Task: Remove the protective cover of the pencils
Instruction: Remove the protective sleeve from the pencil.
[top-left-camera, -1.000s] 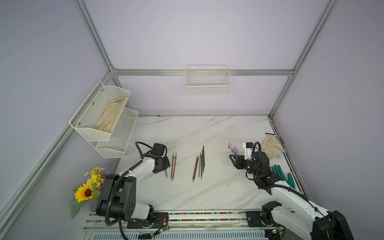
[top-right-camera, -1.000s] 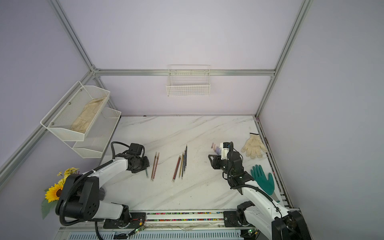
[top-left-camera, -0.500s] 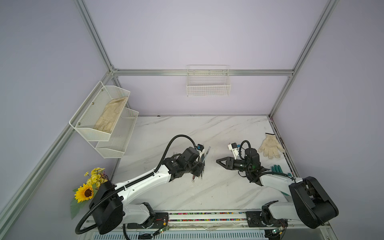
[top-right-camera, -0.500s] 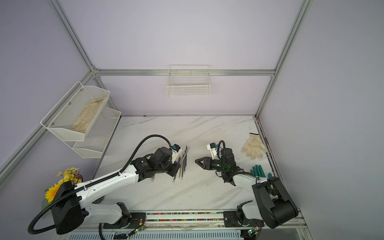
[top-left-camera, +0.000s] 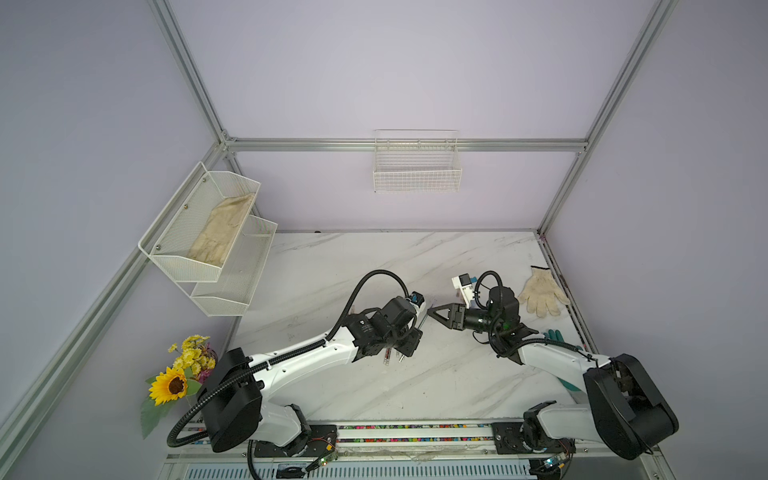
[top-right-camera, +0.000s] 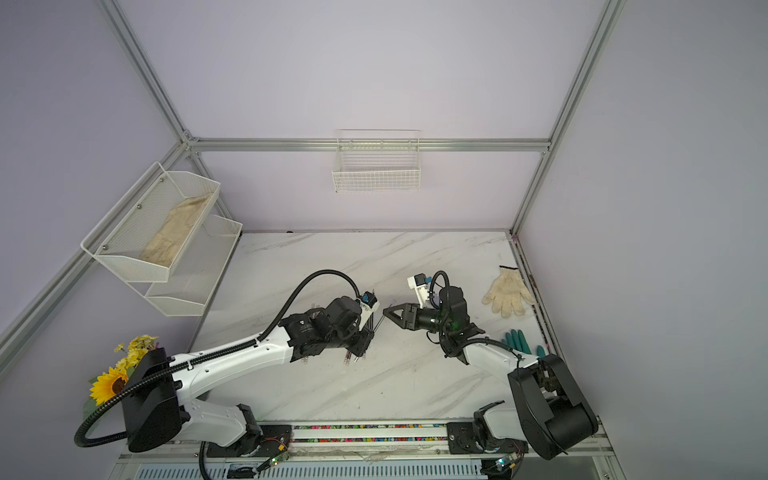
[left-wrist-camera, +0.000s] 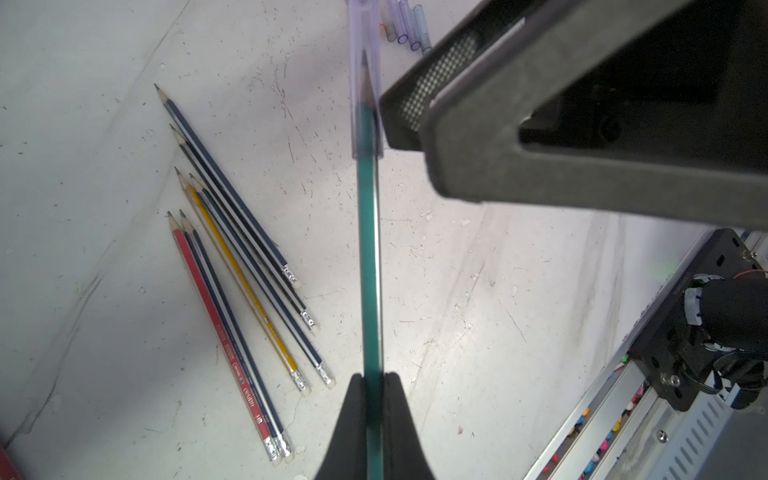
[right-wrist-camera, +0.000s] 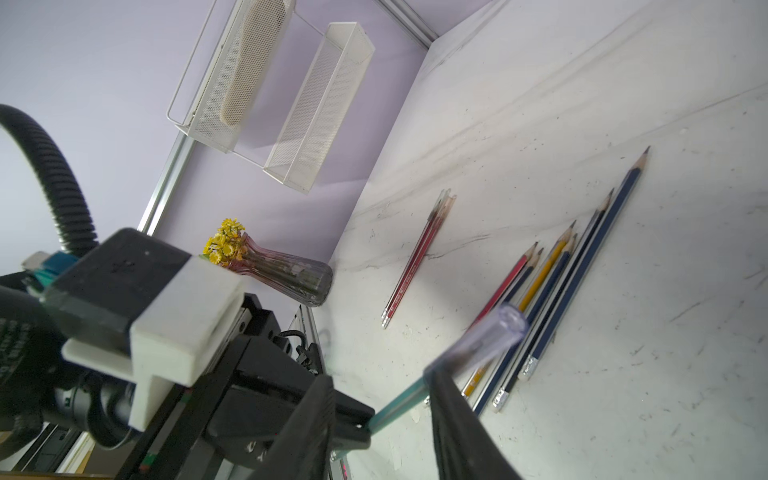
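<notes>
The left pincer (left-wrist-camera: 372, 386) is clenched on the teal pencil (left-wrist-camera: 370, 257), whose tip still sits inside its clear cover (left-wrist-camera: 365, 79). The right pincer (right-wrist-camera: 380, 386) is released, its jaws apart beside the clear cover. A second ago the arms were well apart; now they meet above the bench (top-left-camera: 353, 257), so the pull-off seems next. The wall basket (top-left-camera: 417, 178) looks empty, while the rack's (top-left-camera: 183, 262) upper tier holds a pale glove (top-left-camera: 220, 232).

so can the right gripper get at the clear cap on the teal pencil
Probably yes: the left gripper holds the teal pencil up, capped end free, and the right gripper, jaws open, sits beside the clear cap.
</notes>
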